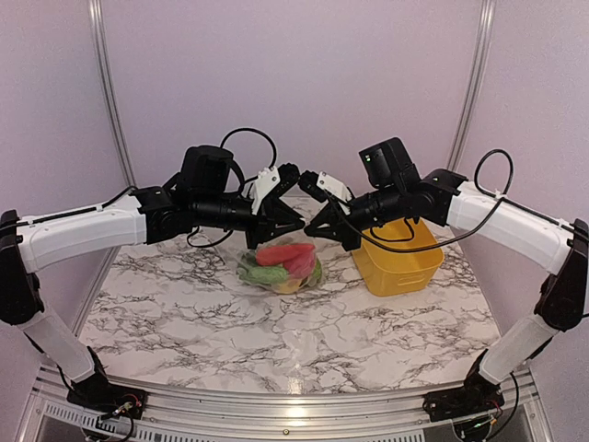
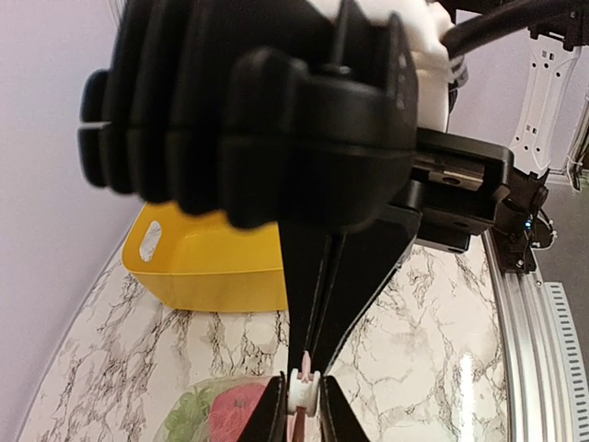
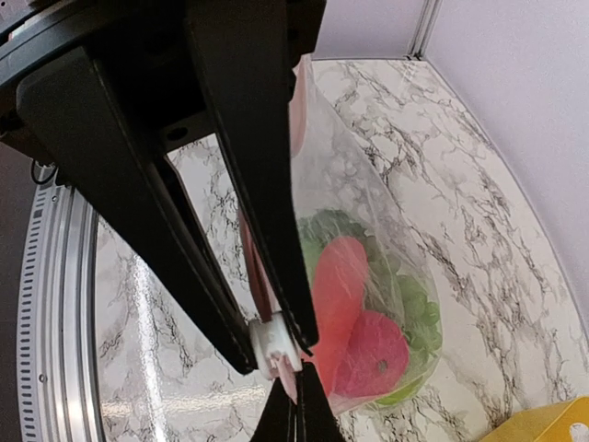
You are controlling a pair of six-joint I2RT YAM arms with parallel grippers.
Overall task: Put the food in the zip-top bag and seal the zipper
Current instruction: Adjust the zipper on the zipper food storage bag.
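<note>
The left pincer [image 2: 304,407] is nearly closed on the white slider [image 2: 304,391] of the zipper [image 3: 258,276]. The right pincer [image 3: 296,412] is pinched shut on the zipper just beside it. The zip-top bag [image 3: 368,212] is held below both, with the food [image 3: 345,304] gathered at its bottom, over the counter [image 1: 184,313] near the yellow basket [image 1: 398,262]

A yellow plastic basket [image 1: 396,272] stands upright on the white marble-patterned table [image 1: 184,313], toward its far right corner. Pale lilac walls [image 1: 304,74] enclose the table; a metal rail [image 1: 276,419] runs along its near edge.
</note>
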